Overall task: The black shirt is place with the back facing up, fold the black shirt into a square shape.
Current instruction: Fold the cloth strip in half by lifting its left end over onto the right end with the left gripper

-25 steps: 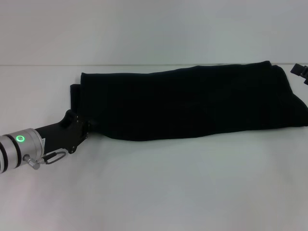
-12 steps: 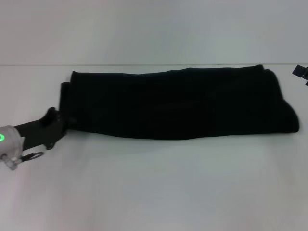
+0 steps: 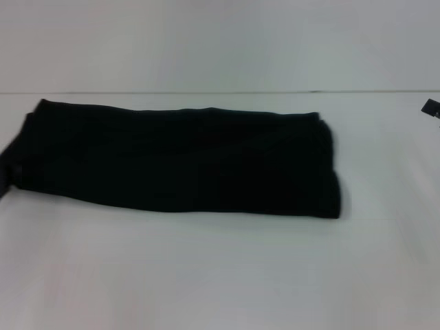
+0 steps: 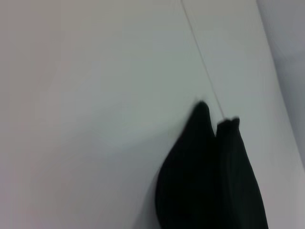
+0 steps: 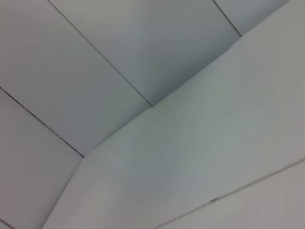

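The black shirt [image 3: 185, 161] lies on the white table [image 3: 220, 275] as a long folded band with its plain side up, reaching from the left edge to right of centre. At the picture's left edge only a dark bit of my left gripper [image 3: 5, 173] shows, at the shirt's left end, and the cloth has been travelling with it. The left wrist view shows a bunched end of the black shirt [image 4: 209, 181] close up. A small black part of my right gripper [image 3: 432, 108] sits at the far right edge, well apart from the shirt.
The table's far edge meets a pale wall [image 3: 220, 41]. The right wrist view shows only the wall panels [image 5: 119, 57] and a white surface [image 5: 200, 157].
My left gripper has drawn back to the left, almost out of view, and the whole shirt has slid left across the table with it. The right gripper has hardly moved.
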Available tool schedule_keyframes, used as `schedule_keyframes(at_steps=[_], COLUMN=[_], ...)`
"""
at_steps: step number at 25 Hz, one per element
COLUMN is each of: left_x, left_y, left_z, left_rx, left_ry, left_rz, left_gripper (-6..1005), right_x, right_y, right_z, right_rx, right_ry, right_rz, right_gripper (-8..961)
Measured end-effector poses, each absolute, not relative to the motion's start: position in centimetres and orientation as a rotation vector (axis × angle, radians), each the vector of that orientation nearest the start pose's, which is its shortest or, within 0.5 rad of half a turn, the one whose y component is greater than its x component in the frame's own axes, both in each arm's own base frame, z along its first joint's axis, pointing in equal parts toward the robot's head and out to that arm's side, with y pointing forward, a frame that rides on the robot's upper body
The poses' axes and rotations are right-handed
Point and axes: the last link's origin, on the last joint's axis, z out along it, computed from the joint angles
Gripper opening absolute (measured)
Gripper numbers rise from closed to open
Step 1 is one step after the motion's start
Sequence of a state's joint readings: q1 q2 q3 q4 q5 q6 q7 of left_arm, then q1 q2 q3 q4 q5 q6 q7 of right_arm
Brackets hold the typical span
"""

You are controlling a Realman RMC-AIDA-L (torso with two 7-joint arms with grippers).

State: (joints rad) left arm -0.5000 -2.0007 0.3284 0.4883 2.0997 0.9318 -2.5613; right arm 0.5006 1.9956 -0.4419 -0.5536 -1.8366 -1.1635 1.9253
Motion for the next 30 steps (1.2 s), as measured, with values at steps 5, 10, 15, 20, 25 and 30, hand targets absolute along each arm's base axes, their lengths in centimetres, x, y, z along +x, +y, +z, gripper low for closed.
schedule_keyframes(at_steps=[5, 10, 15, 20, 25, 30], left_x=[-40.7, -40.8, -39.5, -36.1, -31.0, -25.7], left_y=[35.2, 35.4, 35.9, 37.5, 39.8, 41.7], left_z=[7.8, 8.8, 8.2, 8.5, 9.0, 7.3], left_rx=[-1.045, -1.050, -1.131, -1.294, -1.541, -1.829], left_ry=[-2.030, -2.002, -2.007, -2.003, -1.958, -1.921], left_rz=[-0.974, -0.975, -0.996, -1.079, -1.151, -1.094], left_gripper=[5, 4, 4, 4, 4, 5], right_x=[34.5, 35.1, 35.4, 35.5, 35.2, 35.1], right_y=[36.6, 35.9, 35.5, 35.4, 35.6, 35.7], right_z=[7.4, 7.4, 7.2, 6.9, 6.8, 6.6], right_rx=[-1.786, -1.771, -1.761, -1.766, -1.778, -1.781], right_ry=[1.469, 1.484, 1.495, 1.505, 1.504, 1.506], right_rz=[0.954, 0.951, 0.947, 0.945, 0.946, 0.949], right_gripper=[863, 863, 863, 864, 864, 863])
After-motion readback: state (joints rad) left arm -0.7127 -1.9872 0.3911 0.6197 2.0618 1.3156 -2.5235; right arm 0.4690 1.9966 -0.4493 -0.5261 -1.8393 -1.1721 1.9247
